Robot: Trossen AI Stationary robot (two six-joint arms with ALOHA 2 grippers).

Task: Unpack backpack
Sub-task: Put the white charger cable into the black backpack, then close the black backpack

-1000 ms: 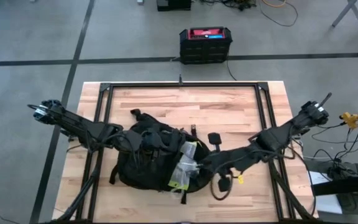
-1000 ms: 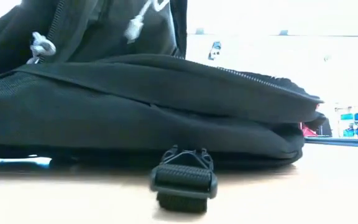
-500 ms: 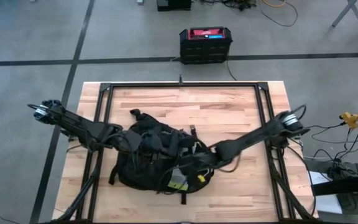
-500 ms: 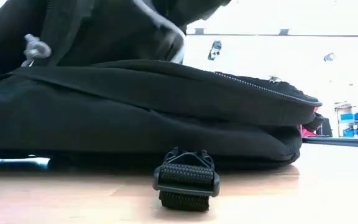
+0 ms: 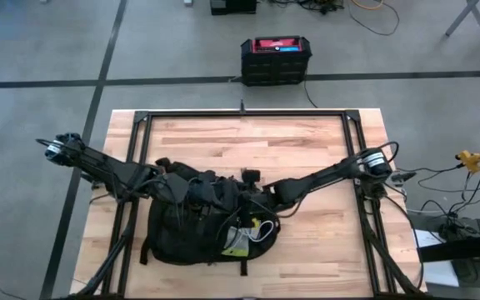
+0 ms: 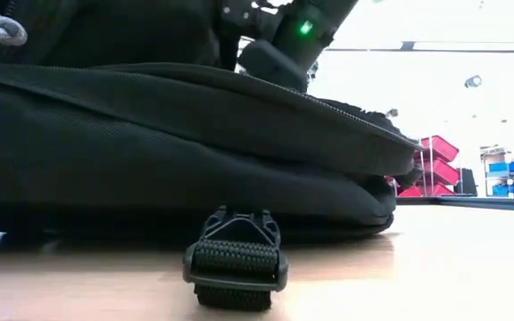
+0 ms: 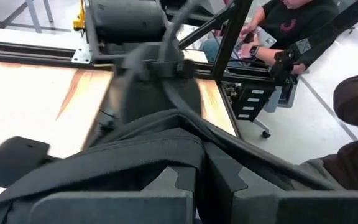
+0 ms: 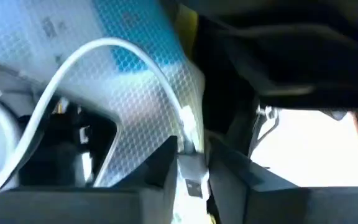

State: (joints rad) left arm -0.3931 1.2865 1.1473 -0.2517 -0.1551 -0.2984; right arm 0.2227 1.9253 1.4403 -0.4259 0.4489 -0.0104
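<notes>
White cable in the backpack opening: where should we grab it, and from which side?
Grip the white cable at its plug end, not the arched loop, which would likely flex and slip. The plug looks like the stiff part. Come from above through the backpack opening, where the right gripper is lined up on it. The left gripper pinches the pack's fabric.

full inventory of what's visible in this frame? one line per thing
backpack: 1, black, lying flat on the table's left half, opening toward the middle
white cable: 1, white, at the backpack opening, between the right gripper's fingers
clear pouch: 1, pale with blue and yellow, showing at the opening
strap buckle: 1, black, on the table at the near edge
table: 1, light wood, black frame
hard box: 1, black and red, on the floor beyond the table
person: at least 1, seated beyond the table
left gripper: shut on backpack fabric
right gripper: shut on the cable
</notes>
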